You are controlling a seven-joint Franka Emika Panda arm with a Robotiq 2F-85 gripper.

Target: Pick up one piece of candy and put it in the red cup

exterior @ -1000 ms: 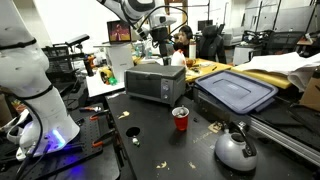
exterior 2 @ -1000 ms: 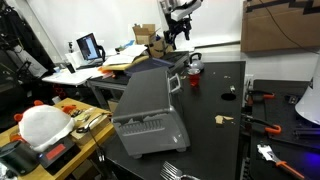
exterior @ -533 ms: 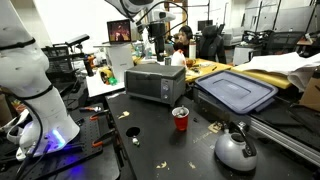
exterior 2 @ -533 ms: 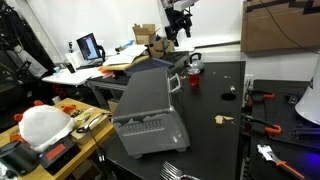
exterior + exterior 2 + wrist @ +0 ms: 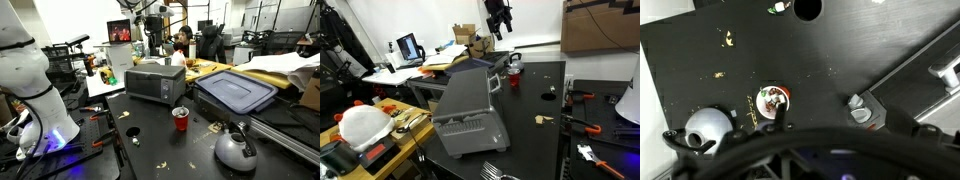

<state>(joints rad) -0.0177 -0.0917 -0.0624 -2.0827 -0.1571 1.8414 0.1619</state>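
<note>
The red cup (image 5: 180, 119) stands upright on the black table in front of the grey toaster oven (image 5: 155, 83). From the opposite side, the red cup (image 5: 515, 82) appears beside the oven (image 5: 470, 110). Small pale worn patches are scattered on the table, others (image 5: 542, 119) near its edge. My gripper (image 5: 152, 40) hangs high above the red cup, open and empty, and shows likewise as the gripper (image 5: 500, 22). The wrist view looks down on the red cup (image 5: 771, 100) and worn patches (image 5: 728, 38); the fingers there are only a dark blur.
A metal kettle (image 5: 236, 148) sits near the front right, and a blue-lidded bin (image 5: 236, 92) lies beyond it. The kettle (image 5: 708, 126) and the oven's corner (image 5: 902, 95) flank the cup from above. Tools lie along the table edge (image 5: 582, 98).
The arm has shifted a little sideways and upward above the table. The gripper stays open; nothing on the table has moved.
</note>
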